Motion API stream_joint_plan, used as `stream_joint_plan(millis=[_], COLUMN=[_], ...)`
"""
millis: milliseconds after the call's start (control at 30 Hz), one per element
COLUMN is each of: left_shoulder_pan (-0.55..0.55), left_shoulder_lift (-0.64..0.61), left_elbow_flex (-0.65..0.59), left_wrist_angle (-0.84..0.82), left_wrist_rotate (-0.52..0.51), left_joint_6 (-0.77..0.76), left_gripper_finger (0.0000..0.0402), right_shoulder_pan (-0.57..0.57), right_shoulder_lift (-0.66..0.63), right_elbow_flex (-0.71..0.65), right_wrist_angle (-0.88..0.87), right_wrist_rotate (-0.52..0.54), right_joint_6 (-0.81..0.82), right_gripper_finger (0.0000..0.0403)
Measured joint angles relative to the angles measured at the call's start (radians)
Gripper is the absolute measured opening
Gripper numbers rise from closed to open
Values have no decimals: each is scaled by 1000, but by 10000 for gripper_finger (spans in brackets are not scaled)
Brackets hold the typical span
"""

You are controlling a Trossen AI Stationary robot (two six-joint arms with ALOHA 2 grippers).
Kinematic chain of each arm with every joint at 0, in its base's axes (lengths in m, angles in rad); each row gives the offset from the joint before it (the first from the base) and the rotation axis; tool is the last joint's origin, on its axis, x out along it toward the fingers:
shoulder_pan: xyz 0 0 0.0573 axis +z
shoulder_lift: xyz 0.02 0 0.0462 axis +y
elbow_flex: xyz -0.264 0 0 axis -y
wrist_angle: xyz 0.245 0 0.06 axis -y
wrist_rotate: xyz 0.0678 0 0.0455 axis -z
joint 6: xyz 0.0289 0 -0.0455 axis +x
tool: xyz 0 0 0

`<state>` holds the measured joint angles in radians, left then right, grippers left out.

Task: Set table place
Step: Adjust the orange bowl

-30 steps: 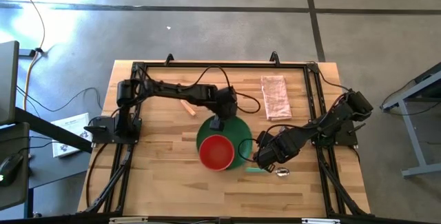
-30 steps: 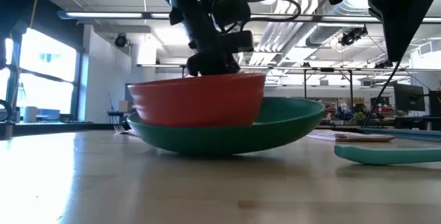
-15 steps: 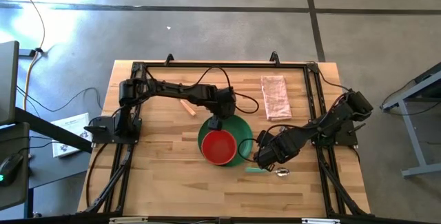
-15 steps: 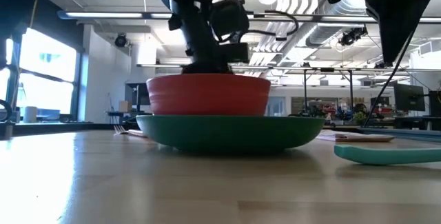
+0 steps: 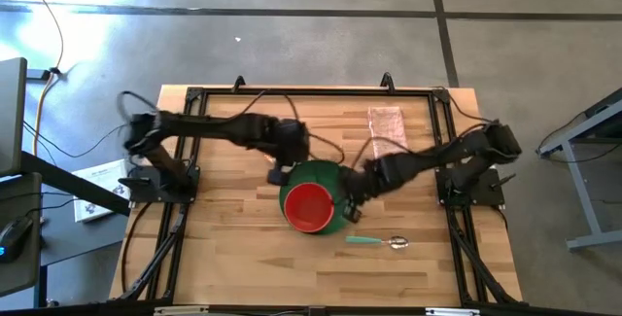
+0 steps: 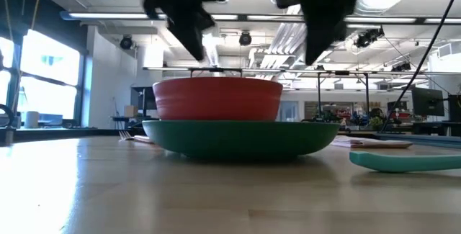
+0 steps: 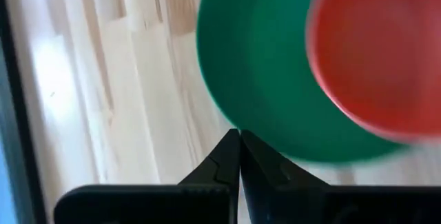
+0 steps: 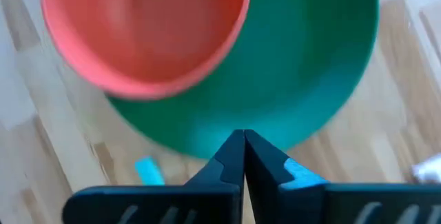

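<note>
A red bowl [image 5: 309, 207] stands in a green plate [image 5: 324, 176], which lies flat on the wooden table [image 5: 224, 248]; both also show in the low view, the bowl [image 6: 216, 99] on the plate [image 6: 238, 137]. My left gripper [image 5: 277, 173] is shut and hovers over the plate's left rim [image 7: 227, 79]. My right gripper [image 5: 348, 205] is shut and hovers over the plate's right rim [image 8: 324, 86]. In the low view both grippers hang above the dishes, apart from them.
A spoon with a teal handle [image 5: 374, 242] lies on the table right of the plate, toward the near edge. A pink folded napkin [image 5: 387, 126] lies at the far right, partly under my right arm. Black rails [image 5: 311, 92] frame the table.
The plate and bowl, tilted a second ago, have settled flat on the table. My left gripper has left the plate's far rim, moving up and toward the table's left edge. My right gripper has gone from beside the spoon up toward the plate's right rim.
</note>
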<state>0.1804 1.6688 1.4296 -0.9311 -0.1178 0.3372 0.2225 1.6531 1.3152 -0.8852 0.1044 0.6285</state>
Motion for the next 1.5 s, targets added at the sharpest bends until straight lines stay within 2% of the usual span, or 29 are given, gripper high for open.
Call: stream_joint_plan(millis=[167, 300, 600, 800, 933, 1100, 1200, 1367, 1500], left_shoulder_pan=[-95, -163, -285, -316, -328, -350, -376, -433, -479], left_shoulder_lift=[-112, -170, -249, -283, -295, -320, -342, -412, -477], left_elbow_flex=[1, 1, 1, 1, 1, 1, 0, 1, 1], left_wrist_angle=[-168, -279, -435, -443, -506, -628, -640, -639, -640], left_wrist_rotate=[-75, -154, -239, -268, -269, -282, -293, -329, -374], left_joint_6=[-129, -246, -456, -504, -537, -623, -662, -733, -781], left_gripper_finger=[0, 0, 1, 1, 0, 0, 1, 1, 0], right_shoulder_pan=[-137, -196, -207, -209, -210, -210, -210, -210, -215], right_shoulder_lift=[0, 0, 24, 72, 103, 158, 200, 274, 315], right_elbow_flex=[0, 0, 0, 0, 19, 150, 253, 385, 404], right_wrist_angle=[53, 101, 144, 190, 176, 69, -16, -198, -217], right_wrist_rotate=[-109, -192, -270, -350, -387, -372, -335, -183, -153], right_joint_6=[-120, -170, -195, -208, -221, -340, -430, -477, -436], right_gripper_finger=[0, 0, 1, 1, 1, 1, 11, 71, 126])
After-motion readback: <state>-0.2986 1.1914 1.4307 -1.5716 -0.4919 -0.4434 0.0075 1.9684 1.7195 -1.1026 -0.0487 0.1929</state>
